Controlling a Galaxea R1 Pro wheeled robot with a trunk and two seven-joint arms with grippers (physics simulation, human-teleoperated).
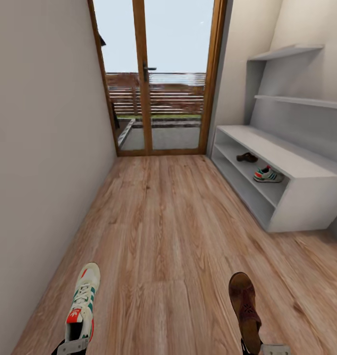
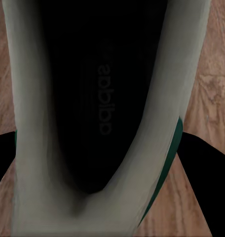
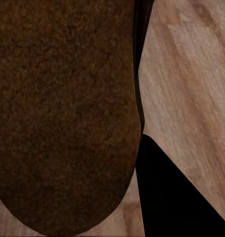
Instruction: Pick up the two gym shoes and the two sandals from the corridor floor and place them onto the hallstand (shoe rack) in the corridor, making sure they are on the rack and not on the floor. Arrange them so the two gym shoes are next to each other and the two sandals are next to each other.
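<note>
1. My left tool (image 1: 72, 346) is clamped on the heel of a gym shoe (image 1: 83, 303); its toe points ahead, and the left wrist view looks into its dark insole, so I judge it carried above the corridor floor (image 1: 158, 236).
2. My right tool (image 1: 267, 349) grips the heel end of a brown sandal (image 1: 245, 303), toe forward too.
3. The other sandal (image 1: 247, 157) and the other gym shoe (image 1: 267, 174) already sit on the upper open tier of the hallstand (image 1: 286, 158), apart from each other.
4. I judge both carried shoes are held heel-first so that each slides in beside its mate.
5. The hallstand stands ahead, along the right wall.
</note>
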